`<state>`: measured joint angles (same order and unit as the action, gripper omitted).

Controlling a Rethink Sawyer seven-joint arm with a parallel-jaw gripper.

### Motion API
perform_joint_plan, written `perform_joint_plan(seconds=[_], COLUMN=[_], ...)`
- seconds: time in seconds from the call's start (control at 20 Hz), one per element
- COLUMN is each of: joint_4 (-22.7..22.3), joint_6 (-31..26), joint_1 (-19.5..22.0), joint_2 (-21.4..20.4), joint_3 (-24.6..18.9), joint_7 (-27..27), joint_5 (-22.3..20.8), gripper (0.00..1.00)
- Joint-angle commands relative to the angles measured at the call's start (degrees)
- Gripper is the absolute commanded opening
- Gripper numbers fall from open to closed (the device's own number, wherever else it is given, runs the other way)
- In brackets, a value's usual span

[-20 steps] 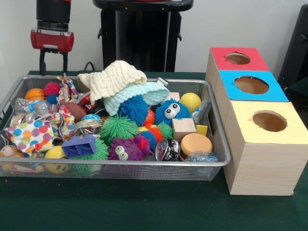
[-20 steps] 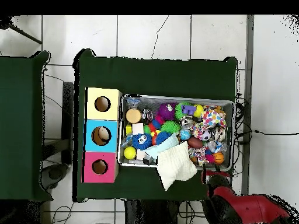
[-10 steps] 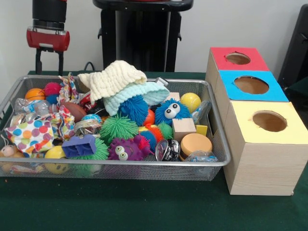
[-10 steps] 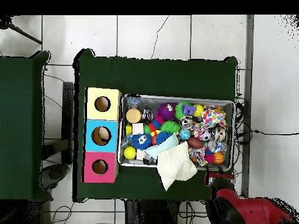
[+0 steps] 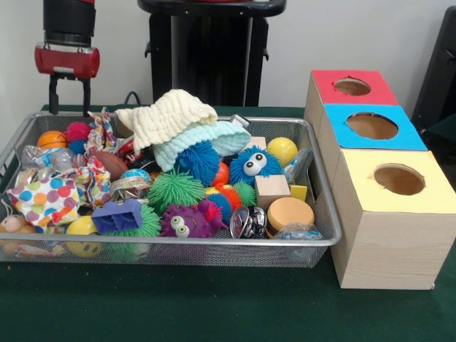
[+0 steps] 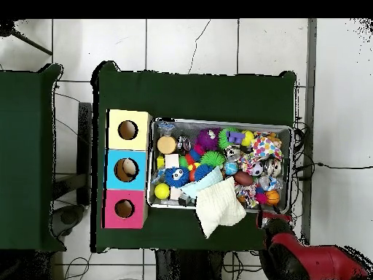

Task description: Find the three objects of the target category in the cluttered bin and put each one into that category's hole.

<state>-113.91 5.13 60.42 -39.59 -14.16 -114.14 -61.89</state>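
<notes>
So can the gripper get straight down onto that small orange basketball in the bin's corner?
Probably yes. The gripper hangs open above the bin's back corner, and the orange basketball lies uncovered on top there, with nothing over it.

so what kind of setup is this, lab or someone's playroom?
Most likely a robotics lab test cell: a wire bin of mixed toys on a green-covered table, three sorting boxes with colour-coded holes, and the robot's pincer hanging above the bin's corner.
</notes>
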Motion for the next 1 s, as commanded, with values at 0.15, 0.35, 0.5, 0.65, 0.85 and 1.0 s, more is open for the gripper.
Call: perform_joint_plan(seconds=[0.15, 0.35, 0.5, 0.65, 0.85, 1.0], joint_4=[-1.19, -1.21, -1.21, -1.11, -1.23, -1.46], joint_6=[-6.39, -6.04, -6.06, -6.33, -6.85, -7.56], joint_1=[6.97, 6.55, 6.43, 6.4, 6.58, 6.31], joint_2=[5.66, 5.89, 5.78, 5.66, 5.36, 4.99], joint_3=[-14.61, -14.36, -14.19, -14.35, -14.87, -15.24], joint_7=[-3.28, -2.82, -2.39, -1.99, -1.43, -1.01], joint_5=[5.85, 6.57, 6.76, 6.99, 7.13, 7.27], gripper=[1.0, 1.0, 1.0, 1.0, 1.0, 1.0])
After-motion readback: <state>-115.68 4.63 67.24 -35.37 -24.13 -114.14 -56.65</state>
